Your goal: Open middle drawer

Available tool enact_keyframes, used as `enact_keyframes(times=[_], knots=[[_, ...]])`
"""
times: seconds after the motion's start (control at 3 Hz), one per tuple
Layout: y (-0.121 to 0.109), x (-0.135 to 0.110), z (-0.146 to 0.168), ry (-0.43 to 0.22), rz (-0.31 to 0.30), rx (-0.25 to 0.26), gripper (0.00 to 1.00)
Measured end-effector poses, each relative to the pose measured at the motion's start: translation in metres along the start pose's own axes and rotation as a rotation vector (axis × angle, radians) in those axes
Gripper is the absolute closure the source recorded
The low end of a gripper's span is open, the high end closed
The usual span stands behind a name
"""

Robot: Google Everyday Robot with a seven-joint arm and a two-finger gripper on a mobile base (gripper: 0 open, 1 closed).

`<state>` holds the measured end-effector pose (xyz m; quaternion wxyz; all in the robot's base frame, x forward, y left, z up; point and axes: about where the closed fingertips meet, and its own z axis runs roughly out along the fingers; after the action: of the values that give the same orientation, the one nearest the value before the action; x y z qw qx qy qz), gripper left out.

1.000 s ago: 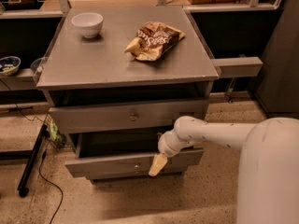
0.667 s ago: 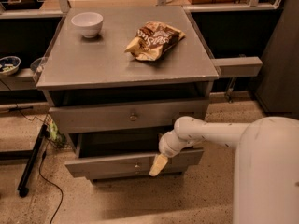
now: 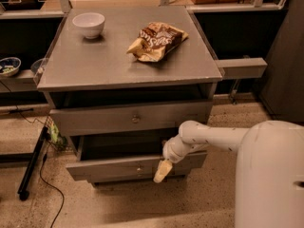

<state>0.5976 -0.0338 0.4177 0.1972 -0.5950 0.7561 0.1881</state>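
The middle drawer is the grey front with a small round knob below the top drawer. It stands pulled out toward me, with a dark gap behind its upper edge. My gripper hangs off the white arm that reaches in from the right. It points downward just in front of the drawer front, right of the knob. I cannot tell whether it touches the front.
The top drawer sits partly open above. A white bowl and a chip bag lie on the cabinet top. A black stand and cable cross the floor at left. My white body fills the lower right.
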Motion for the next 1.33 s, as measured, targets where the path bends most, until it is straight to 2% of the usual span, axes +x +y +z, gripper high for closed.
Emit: enact_keyframes(times=[0.33,0.67,1.0,1.33], knots=[[0.0001,0.0,0.0001,0.0,0.0,0.0,0.03],[0.0001,0.0,0.0001,0.0,0.0,0.0,0.26],[0.0001,0.0,0.0001,0.0,0.0,0.0,0.57],[0.0001,0.0,0.0001,0.0,0.0,0.0,0.8]])
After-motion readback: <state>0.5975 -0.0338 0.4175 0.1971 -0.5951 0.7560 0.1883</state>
